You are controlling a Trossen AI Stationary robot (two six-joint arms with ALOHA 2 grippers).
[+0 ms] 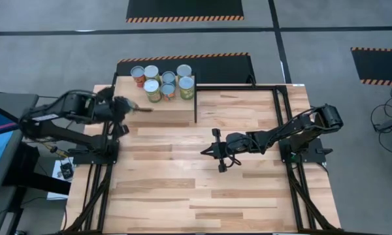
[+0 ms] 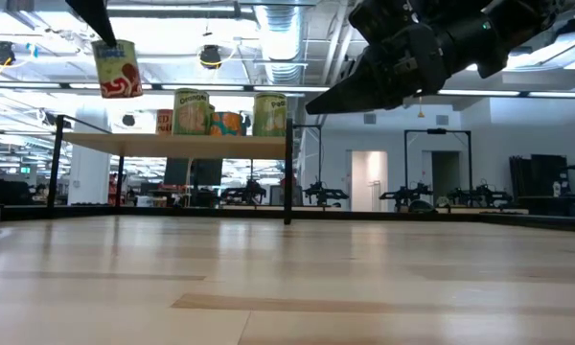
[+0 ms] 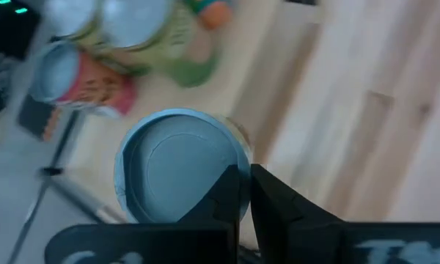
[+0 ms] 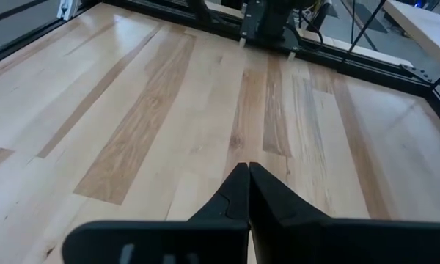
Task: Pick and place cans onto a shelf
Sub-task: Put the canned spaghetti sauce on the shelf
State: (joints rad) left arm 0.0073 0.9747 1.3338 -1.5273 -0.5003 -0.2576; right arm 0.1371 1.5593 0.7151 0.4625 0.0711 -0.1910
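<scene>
We see the left gripper (image 3: 243,192) pinched tight on the rim of a can (image 3: 180,165), holding it in the air just left of the shelf (image 1: 176,108) and its seven cans (image 1: 164,81), while the right gripper (image 1: 212,151) hangs shut and empty mid-table

The shelf (image 1: 158,108) stands at the table's (image 1: 202,189) far left corner. Seven cans (image 1: 162,81) cluster on its far part. The left gripper (image 1: 146,109) hangs over the shelf's near part, clamped on the rim of another can (image 2: 118,68), clear of the shelf. The right gripper (image 1: 207,151) hangs above mid-table, well apart.
</scene>
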